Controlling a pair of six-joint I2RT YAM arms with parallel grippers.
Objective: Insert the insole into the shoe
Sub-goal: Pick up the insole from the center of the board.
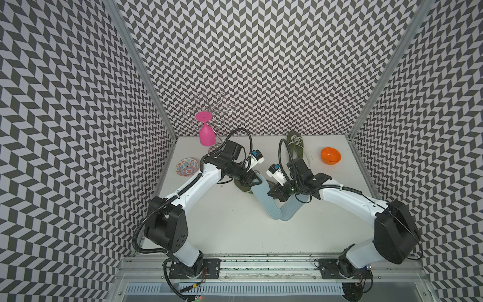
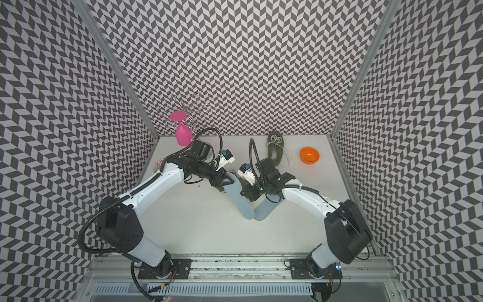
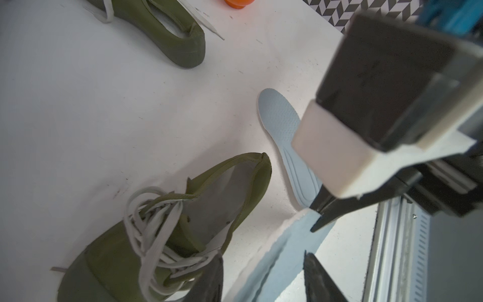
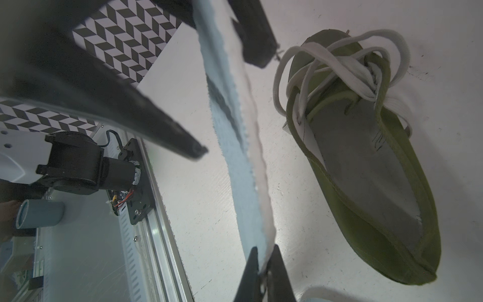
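- Insole, pale blue on one face and fuzzy white on the other, stretches edge-on between my two grippers; it is outside the shoe
- My right gripper is pinched tight on its long edge about midway; both fingertips press the sheet with no gap
- My left gripper straddles one end with its jaws apart; one finger lies against the white face; the other stands just clear of the blue face; I grip nothing there yet
- The shoe, olive green with loose white laces, lies on the white table just beside my left gripper, on the side away from my right gripper; its mouth gapes and a grey lining shows inside
- A second insole lies flat on the table beyond my right gripper; in both top views its tip sits just beside the held insole's tip, the pair forming a V
- A second olive shoe rests well behind my right gripper by the back wall; an orange bowl sits near it, further out
- Behind my left arm a pink glass hangs foot-up in a wire rack; a patterned plate lies outboard of that arm
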